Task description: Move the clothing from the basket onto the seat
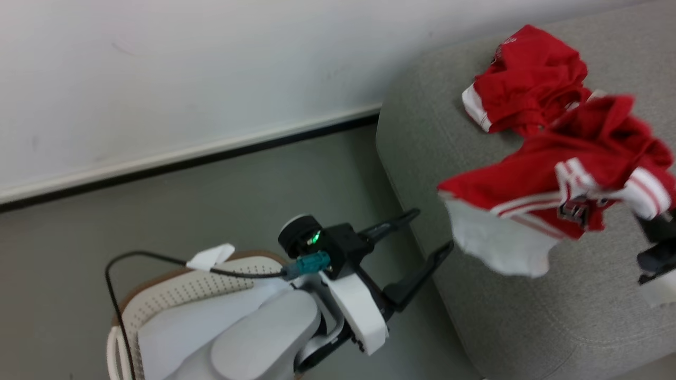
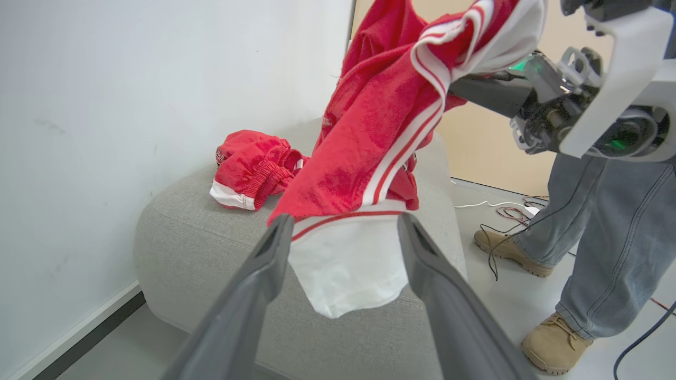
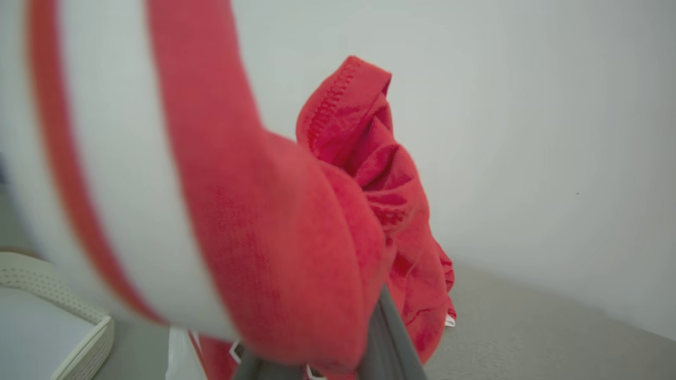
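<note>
Clothing (image 1: 528, 179) pinched in right gripper (image 2: 465, 87), hanging over seat (image 1: 528, 316) edge; left gripper (image 1: 433, 229) spread, empty.

Matt soft cloth: clothing (image 2: 369, 132); coarse woven fabric: seat (image 1: 528, 316); perforated smooth plastic: basket (image 1: 179, 290).

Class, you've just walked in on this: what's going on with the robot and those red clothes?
The robot's right claw is shut on a red, white-striped jersey, which hangs in the air at the grey sofa. Another red garment already lies on the sofa. The left claw is open and empty, beside the basket.
</note>
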`<state>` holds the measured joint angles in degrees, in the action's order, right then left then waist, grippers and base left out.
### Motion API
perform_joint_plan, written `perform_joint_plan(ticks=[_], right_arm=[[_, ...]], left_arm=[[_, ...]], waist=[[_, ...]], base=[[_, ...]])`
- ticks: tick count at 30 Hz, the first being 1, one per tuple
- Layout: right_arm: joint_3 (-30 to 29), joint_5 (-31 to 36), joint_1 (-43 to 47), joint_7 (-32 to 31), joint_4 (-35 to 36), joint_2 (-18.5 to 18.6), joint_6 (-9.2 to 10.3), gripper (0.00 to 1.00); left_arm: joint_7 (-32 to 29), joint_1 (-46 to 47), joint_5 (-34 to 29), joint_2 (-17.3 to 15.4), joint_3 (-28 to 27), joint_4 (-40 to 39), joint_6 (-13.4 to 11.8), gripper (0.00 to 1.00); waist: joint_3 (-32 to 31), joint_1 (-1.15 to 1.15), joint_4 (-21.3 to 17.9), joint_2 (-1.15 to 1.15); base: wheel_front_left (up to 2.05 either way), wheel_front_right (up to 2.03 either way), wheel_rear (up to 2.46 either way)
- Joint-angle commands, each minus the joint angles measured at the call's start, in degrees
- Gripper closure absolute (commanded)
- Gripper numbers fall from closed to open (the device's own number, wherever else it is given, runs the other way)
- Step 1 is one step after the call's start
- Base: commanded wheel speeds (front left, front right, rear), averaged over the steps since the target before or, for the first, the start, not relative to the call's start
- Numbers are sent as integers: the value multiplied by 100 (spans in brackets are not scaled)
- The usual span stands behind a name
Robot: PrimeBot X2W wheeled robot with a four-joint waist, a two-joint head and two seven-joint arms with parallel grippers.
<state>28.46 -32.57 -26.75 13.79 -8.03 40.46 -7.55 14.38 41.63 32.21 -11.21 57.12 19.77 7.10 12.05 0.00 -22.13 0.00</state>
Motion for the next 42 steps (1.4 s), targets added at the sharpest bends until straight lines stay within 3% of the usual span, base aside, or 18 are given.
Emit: perform_joint_plan(ticks=[1, 7, 16, 21, 24, 30, 31, 32, 33, 34, 42], right_arm=[[-72, 38, -136, 48, -35, -59, 14, 100], [-1291, 212, -1107, 139, -813, -277, 14, 100], [-2548, -18, -2922, 138, -2276, 547, 14, 100], [-2774, 183, -3697, 22, -3411, 884, 14, 100], [-2967, 291, -4005, 42, -4169, 796, 14, 100], [-3146, 687, -4033, 139, -5389, 217, 14, 100], [-3142, 729, -4012, 144, -5501, 104, 14, 95], [-3151, 742, -4008, 151, -5567, 9, 14, 82], [-3133, 791, -3978, 153, -5617, -66, 14, 53], [-3105, 822, -3935, 141, -5631, -146, 14, 0], [-3073, 1073, -3072, 141, -4977, -413, 14, 0]], left_arm=[[-13, 115, -61, 2, -21, 27, 19, 0], [-53, 783, -181, 96, -142, 150, 8, 0], [10, 934, -300, 113, -211, 99, -176, 0], [35, 778, -370, 135, -210, -49, -324, 0], [43, 708, -388, 125, -250, -189, -470, 0], [67, 462, -329, -4, -380, -384, -696, 0], [70, 410, -314, -25, -397, -397, -713, 0], [72, 364, -291, -32, -409, -416, -730, 0], [75, 311, -283, -50, -417, -435, -744, 0], [77, 253, -277, -79, -432, -436, -760, 0], [79, -125, -188, -46, -818, -400, -760, 0]], waist=[[670, 0, 193, 0], [1694, 0, 519, 0], [2523, 0, 1093, 0], [2803, 0, 1429, 0], [2974, 0, 1599, 0], [3077, 0, 1738, 0], [3052, 0, 1721, 0], [3017, 0, 1699, 0], [2978, 0, 1682, 0], [2927, 0, 1663, 0], [2171, 0, 1531, 0]], base=[[0, 0, 0], [0, 0, 0], [0, 0, 0], [0, 0, 0], [0, 0, 0], [0, 0, 0], [0, 0, 0], [0, 0, 0], [0, 0, 0], [0, 0, 0], [0, 0, 0]])
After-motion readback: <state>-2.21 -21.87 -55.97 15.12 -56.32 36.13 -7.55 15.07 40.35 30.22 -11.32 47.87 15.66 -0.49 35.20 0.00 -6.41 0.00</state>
